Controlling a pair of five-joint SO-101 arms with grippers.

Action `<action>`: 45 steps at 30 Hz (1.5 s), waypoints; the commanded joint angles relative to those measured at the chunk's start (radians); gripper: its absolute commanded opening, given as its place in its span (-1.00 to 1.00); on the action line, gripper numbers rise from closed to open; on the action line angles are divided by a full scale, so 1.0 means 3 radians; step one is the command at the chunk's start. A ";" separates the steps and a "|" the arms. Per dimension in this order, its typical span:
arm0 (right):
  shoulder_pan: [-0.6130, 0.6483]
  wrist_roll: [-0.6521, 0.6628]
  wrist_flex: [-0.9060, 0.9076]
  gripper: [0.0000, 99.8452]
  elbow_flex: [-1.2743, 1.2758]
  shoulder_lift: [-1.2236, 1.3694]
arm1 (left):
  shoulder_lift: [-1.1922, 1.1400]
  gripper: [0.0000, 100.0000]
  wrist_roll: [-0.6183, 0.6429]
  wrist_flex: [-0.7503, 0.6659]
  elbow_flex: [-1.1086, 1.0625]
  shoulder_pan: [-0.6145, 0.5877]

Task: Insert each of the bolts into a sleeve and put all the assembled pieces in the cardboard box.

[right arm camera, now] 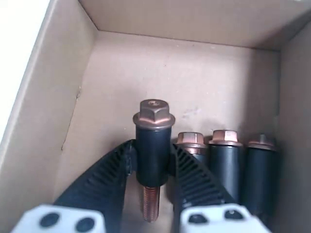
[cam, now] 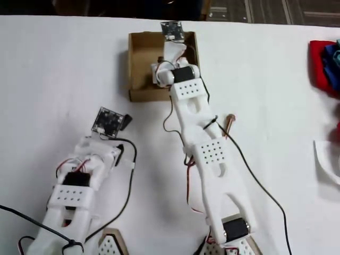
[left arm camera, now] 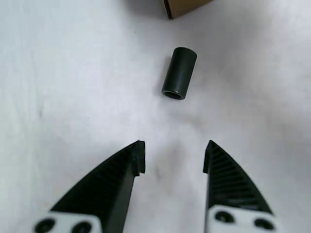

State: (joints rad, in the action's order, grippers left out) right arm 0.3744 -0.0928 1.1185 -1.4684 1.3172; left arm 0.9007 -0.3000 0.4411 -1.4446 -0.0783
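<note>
Right gripper (right arm camera: 151,149) clamped on assembled piece (right arm camera: 153,131), upright inside cardboard box (right arm camera: 63,107), just left of three standing pieces (right arm camera: 226,162). Risk: released before seated, it topples into them. Left gripper (left arm camera: 174,158) jaws apart over table; loose sleeve (left arm camera: 179,73) lies just beyond, near box corner, may roll if nudged

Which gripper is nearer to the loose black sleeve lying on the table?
Left. The left gripper is open, with the sleeve lying just beyond its fingertips. The right gripper is inside the cardboard box, shut on an assembled piece.
</note>
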 commanded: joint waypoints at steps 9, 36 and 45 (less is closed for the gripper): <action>0.0033 -0.0026 0.0003 -0.96 -0.0026 0.0018 | 0.0051 -0.58 -0.0015 -0.0061 0.0008 0.0000; 0.0033 -0.0026 0.0013 -0.70 -0.0205 0.0013 | 0.0051 -0.58 -0.0015 -0.0061 0.0008 0.0000; -0.0059 0.0322 0.0729 -0.70 -0.0644 -0.0627 | 0.0051 -0.58 -0.0015 -0.0061 0.0008 0.0000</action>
State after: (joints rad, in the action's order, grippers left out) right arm 0.3790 -0.0698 1.2428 -1.6126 1.2973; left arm 0.9007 -0.3015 0.4411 -1.4446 -0.0783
